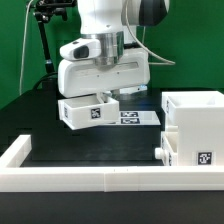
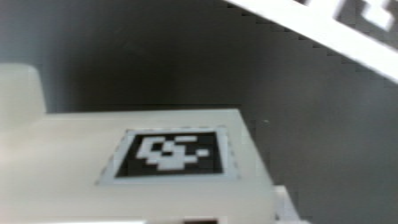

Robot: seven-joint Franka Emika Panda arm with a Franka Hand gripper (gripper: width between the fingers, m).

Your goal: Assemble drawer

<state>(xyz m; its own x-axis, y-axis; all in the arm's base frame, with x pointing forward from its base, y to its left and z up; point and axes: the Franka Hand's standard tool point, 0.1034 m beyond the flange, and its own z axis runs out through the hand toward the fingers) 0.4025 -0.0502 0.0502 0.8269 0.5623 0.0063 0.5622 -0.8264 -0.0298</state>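
Note:
A small white drawer tray (image 1: 86,112) with a black-and-white tag on its face sits at the exterior view's middle left. My gripper (image 1: 102,96) comes down onto its top edge and is shut on it. In the wrist view the tray's tagged face (image 2: 173,152) fills the lower part, and my fingertips are mostly out of the picture. The tall white drawer case (image 1: 197,118) stands at the exterior view's right. A second tray with a knob (image 1: 161,152) and a tag sits in the case's lower front.
The marker board (image 1: 135,117) lies flat just behind the held tray and shows in the wrist view (image 2: 338,20). A low white border wall (image 1: 60,170) runs along the front and left of the black table.

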